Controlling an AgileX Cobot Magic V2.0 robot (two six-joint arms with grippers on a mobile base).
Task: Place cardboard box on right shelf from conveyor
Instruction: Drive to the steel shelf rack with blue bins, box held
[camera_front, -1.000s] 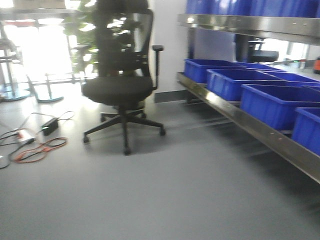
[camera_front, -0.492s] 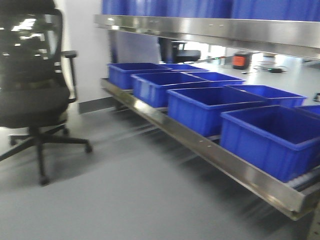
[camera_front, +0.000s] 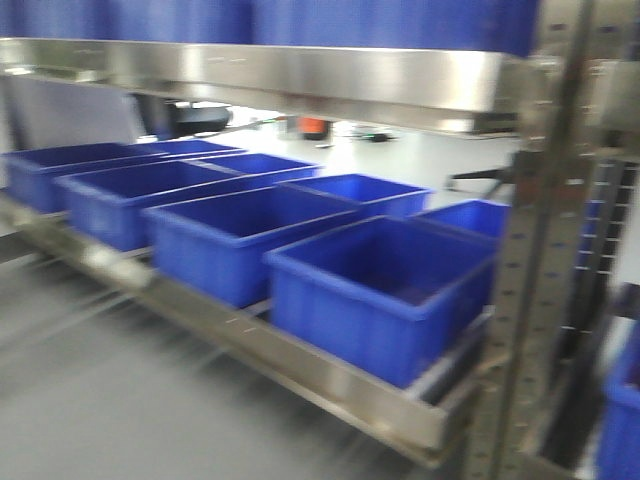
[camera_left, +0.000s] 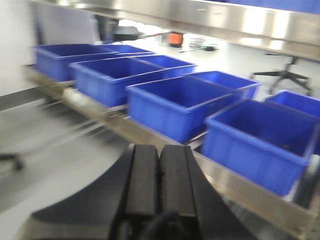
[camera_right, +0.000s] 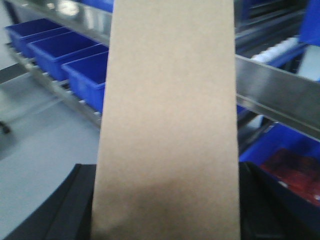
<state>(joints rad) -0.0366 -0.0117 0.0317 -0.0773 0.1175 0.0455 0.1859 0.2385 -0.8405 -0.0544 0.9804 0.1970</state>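
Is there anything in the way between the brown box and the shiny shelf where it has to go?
Nothing visible stands in the open space between the cardboard box and the steel shelf just behind it. But blue bins sit in a row along the lower level, so that level looks full. The box probably can go in one of the bins.

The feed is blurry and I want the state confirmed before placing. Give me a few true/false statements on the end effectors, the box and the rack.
1. The right end effector grips the cardboard box. True.
2. The left end effector is open. False: its pads are pressed together with nothing between them.
3. The cardboard box lies on the steel rack. False: it is in the right end effector's grip, off the rack.
4. Blue bins stand in a row on the rack's lower level. True.
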